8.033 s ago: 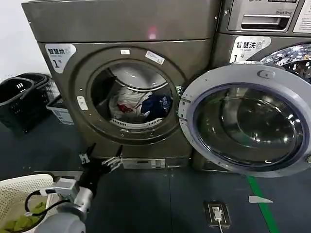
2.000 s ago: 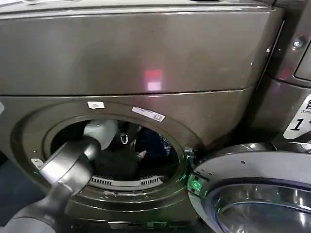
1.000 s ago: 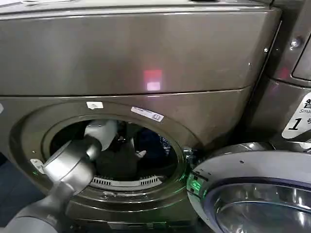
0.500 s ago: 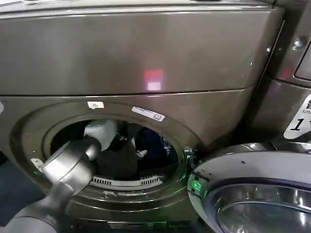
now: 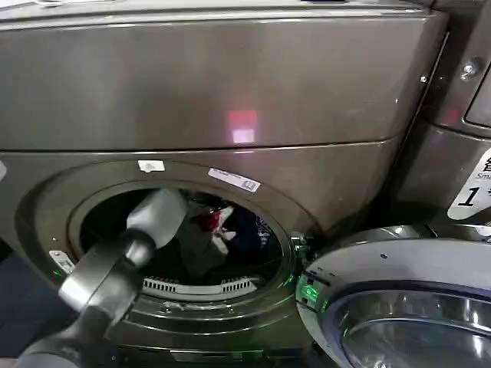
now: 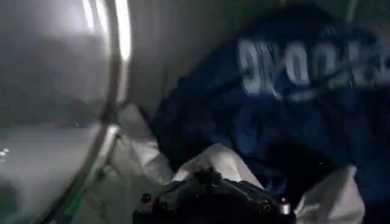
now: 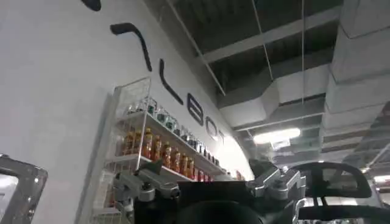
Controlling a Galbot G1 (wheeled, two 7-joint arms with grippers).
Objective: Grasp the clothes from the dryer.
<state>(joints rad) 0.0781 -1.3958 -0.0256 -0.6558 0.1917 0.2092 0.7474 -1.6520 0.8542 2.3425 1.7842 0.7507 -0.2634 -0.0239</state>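
The bronze-grey dryer (image 5: 230, 77) fills the head view, its round porthole open. Inside the drum lie the clothes: white cloth with red marks (image 5: 217, 223) and a dark navy garment (image 5: 250, 230). My left arm reaches through the porthole. In the left wrist view my left gripper (image 6: 207, 178) is shut on a fold of the white cloth (image 6: 224, 163), with the navy garment with white lettering (image 6: 292, 91) just behind it. My right gripper (image 7: 210, 182) is open and points up at the room's ceiling, away from the dryer.
The dryer's glass door (image 5: 399, 307) hangs open at the lower right. The neighbouring grey machine (image 5: 468, 153) stands to the right. The porthole's rim (image 5: 192, 290) loosely rings my left arm. A shelf of bottles (image 7: 164, 152) stands on a white wall.
My left arm has drawn back and down out of the porthole a little. The white cloth with red marks has lifted into view behind it.
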